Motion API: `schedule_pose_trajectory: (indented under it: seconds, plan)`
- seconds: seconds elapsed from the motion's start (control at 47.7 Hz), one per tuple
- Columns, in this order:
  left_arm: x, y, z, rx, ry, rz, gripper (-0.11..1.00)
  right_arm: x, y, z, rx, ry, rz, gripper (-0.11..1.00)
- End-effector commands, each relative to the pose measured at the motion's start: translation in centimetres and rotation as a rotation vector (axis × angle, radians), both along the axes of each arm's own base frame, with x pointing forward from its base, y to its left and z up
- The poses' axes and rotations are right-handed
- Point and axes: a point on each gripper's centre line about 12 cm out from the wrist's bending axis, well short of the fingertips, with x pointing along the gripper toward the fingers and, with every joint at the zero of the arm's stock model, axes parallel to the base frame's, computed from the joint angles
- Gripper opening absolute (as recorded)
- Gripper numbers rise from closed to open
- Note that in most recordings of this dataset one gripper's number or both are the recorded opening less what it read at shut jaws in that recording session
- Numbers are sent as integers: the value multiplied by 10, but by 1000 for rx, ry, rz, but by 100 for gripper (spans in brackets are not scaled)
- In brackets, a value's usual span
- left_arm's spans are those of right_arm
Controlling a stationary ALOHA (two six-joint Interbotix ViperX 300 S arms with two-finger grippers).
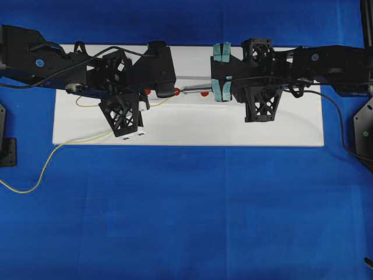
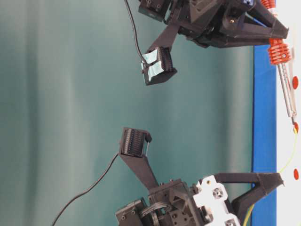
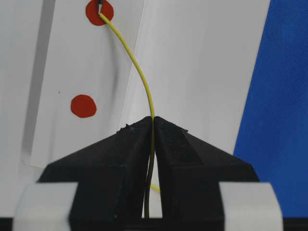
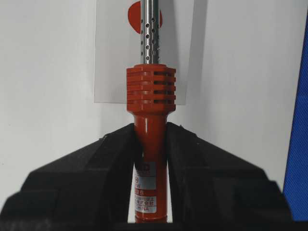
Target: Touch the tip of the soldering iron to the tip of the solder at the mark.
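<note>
The soldering iron (image 4: 150, 130) has a red-orange handle, and my right gripper (image 4: 150, 127) is shut on it. Its silver shaft (image 1: 195, 91) points left across the white board. The solder (image 3: 144, 82), a thin yellow wire, is pinched in my shut left gripper (image 3: 154, 120). It curves up to a red mark (image 3: 99, 10). There its end meets the iron's dark tip (image 3: 98, 5), and the two appear to touch. From the table-level view the iron (image 2: 284, 89) and the solder (image 2: 288, 162) converge at that mark (image 2: 296, 126). Overhead, the left gripper (image 1: 168, 90) and right gripper (image 1: 221, 90) face each other.
The white board (image 1: 280, 125) lies on blue cloth. Two more red marks (image 3: 83, 106) (image 4: 135, 17) sit on a paper strip. Loose solder (image 1: 35, 175) trails off the board's left edge. The iron's black cord (image 1: 335, 116) runs off to the right.
</note>
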Motion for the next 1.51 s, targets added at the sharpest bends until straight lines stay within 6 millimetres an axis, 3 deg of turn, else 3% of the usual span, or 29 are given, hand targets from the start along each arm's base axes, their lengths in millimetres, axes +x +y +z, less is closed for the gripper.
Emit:
schedule_pose_trajectory:
  seconds: [0.0,0.671,1.048,1.3,1.488]
  plan:
    - [5,0,11,5,-35,-2,2,7,-2,12,-8,-38,-1,6]
    - [5,0,11,6,-36,-4,2,7,-2,12,-8,-39,-1,6]
    - [-5,-15,47,12,-108,-39,2,7,-2,12,-9,-40,0,6]
    - [-26,-19,64,8,-113,-41,2,7,-2,12,-12,-43,3,6]
    - [-35,-19,67,8,-138,-36,2,8,-2,14,-13,-47,3,6]
